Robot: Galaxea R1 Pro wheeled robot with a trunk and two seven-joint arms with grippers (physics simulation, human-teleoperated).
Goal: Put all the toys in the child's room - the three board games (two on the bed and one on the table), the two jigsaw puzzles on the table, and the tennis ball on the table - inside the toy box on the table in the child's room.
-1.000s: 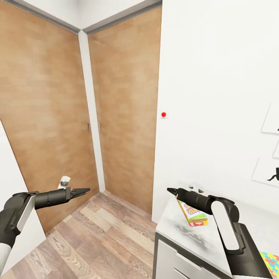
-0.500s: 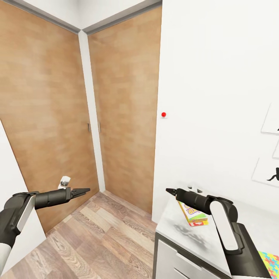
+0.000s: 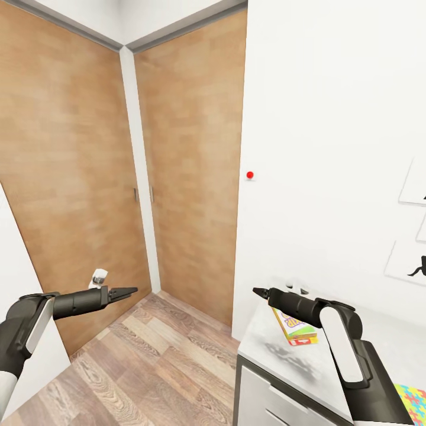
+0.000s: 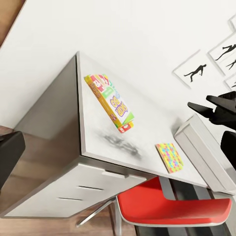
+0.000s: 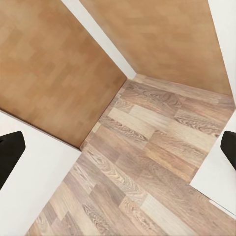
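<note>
A yellow-red-green board game (image 3: 294,327) lies flat on the light grey table (image 3: 266,352), near its corner by the white wall. My right gripper (image 3: 259,291) hovers just above and left of the game, fingers apart and empty. My left gripper (image 3: 127,291) hangs open over the wood floor, well left of the table. In the left wrist view the same board game (image 4: 110,101) sits on the table (image 4: 93,142), with a jigsaw puzzle (image 4: 169,157) further along and the light grey toy box (image 4: 204,150) beside it. A corner of the jigsaw puzzle (image 3: 412,399) shows at lower right.
Tall wooden doors (image 3: 189,177) fill the corner ahead, with wood-plank floor (image 3: 148,361) between me and them. White drawers (image 4: 73,191) front the table, and a red chair (image 4: 172,206) is tucked under it. Black silhouette pictures (image 3: 414,266) hang on the right wall.
My right arm has edged slightly left above the table. The left arm and the board game have not moved.
</note>
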